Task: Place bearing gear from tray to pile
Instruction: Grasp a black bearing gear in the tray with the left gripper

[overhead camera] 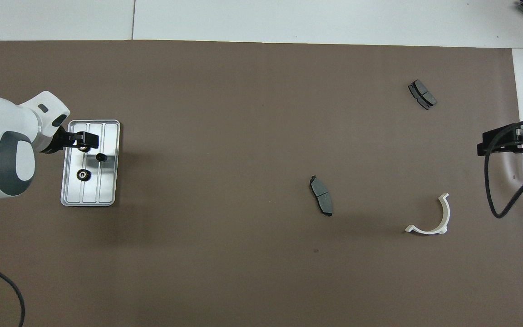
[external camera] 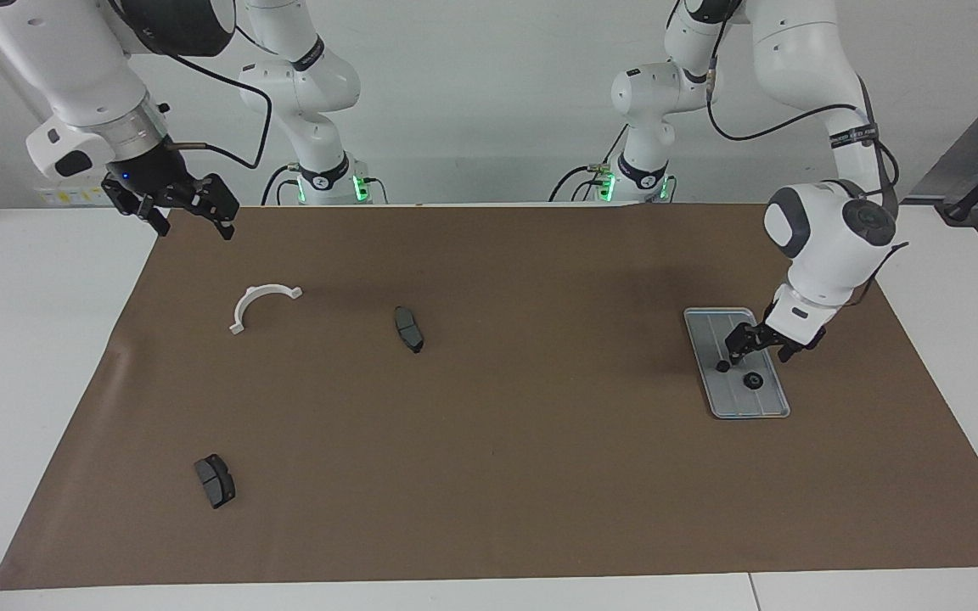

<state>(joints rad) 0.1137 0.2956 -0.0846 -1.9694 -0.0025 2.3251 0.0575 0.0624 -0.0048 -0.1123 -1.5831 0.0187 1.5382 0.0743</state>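
Note:
The silver tray [external camera: 711, 327] [overhead camera: 107, 181] lies toward the left arm's end of the table. On it sit three black bearing gears: one nearest the robots [external camera: 752, 381] [overhead camera: 83, 174], a smaller one [external camera: 722, 366] [overhead camera: 101, 157], and a third [overhead camera: 84, 147] mostly covered by my left gripper. The left gripper [external camera: 759, 348] [overhead camera: 84, 141] hangs low over that third gear, open, holding nothing. The pile is a loose scatter: a white bracket [external camera: 261, 304] [overhead camera: 431, 218] and two dark brake pads [external camera: 408, 328] [external camera: 215, 480] [overhead camera: 321, 195] [overhead camera: 422, 94]. My right gripper [external camera: 173, 208] [overhead camera: 511, 141] waits open above the mat's edge near the bracket.
A brown mat [external camera: 540, 458] covers most of the white table. A black cable [overhead camera: 500, 200] loops down from the right arm over the mat's edge. The right arm's wrist stands high above the bracket's end of the mat.

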